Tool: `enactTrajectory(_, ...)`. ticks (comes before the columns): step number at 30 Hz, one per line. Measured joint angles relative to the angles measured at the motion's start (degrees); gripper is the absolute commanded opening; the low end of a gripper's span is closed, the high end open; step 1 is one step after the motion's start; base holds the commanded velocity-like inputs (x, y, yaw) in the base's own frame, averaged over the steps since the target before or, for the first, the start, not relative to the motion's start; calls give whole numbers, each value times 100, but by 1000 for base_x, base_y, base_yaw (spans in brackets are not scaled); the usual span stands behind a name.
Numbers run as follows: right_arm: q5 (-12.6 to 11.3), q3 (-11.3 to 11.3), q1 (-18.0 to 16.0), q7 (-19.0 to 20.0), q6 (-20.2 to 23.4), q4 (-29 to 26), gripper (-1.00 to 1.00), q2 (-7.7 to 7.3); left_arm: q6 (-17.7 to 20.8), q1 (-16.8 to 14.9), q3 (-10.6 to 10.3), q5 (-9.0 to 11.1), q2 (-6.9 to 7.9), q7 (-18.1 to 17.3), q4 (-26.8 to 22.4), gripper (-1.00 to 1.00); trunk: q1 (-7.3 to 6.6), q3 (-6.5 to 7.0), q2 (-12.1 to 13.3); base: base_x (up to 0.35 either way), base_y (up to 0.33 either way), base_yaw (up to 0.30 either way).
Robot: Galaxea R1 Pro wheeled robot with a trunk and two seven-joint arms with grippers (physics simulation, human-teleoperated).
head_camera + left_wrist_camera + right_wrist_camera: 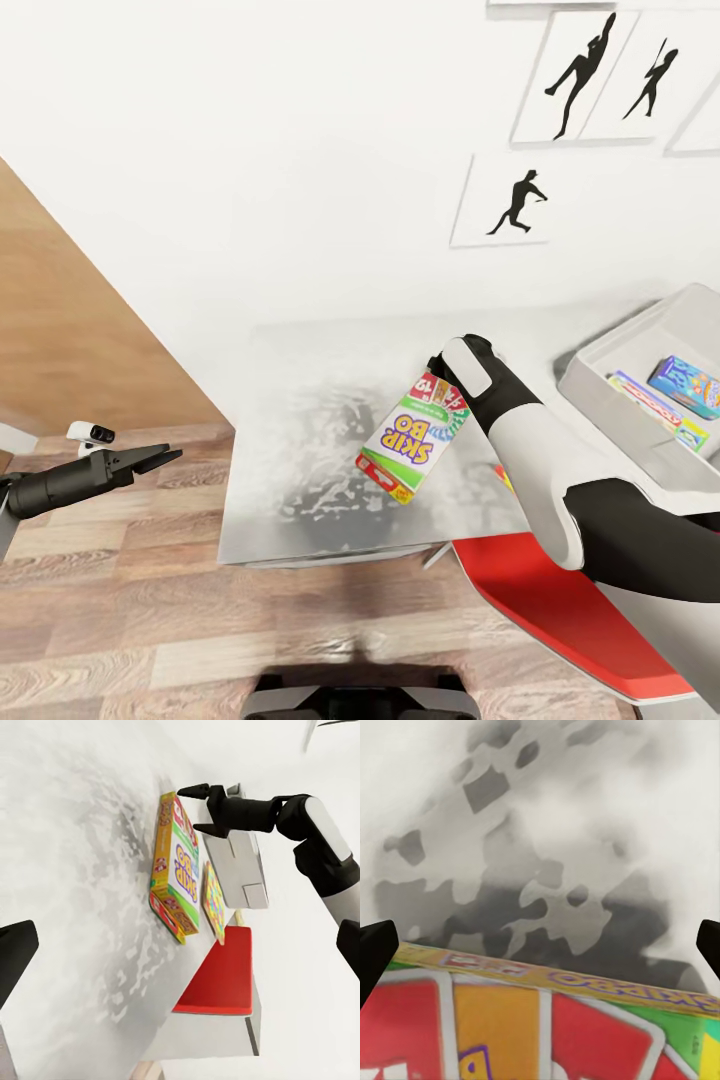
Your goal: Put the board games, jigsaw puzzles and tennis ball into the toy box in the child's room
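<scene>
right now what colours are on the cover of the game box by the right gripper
The board game has a white cover with green edges, purple and yellow lettering and a red end; clearest in the head view.

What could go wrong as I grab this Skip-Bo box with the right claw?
The right claw is open over one end of the Skip-Bo box, lying flat on the table; closing there may just push it. A jigsaw puzzle beside it, near the table's edge, could get knocked off.

"SKIP BO" stands on the green-edged board game (413, 437).
</scene>
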Motion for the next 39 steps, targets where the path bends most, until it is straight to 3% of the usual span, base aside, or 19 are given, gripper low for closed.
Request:
enactTrajectory(30,42,3,9,1,-14,-4,100,9,8,0,1,-6,9,0,15,100,0,-1,-1,-24,3,0)
enactTrajectory(39,70,7,9,-2,-4,-5,100,7,8,1,5,-12,9,0,12,100,0,-1,-1,-7,183,0)
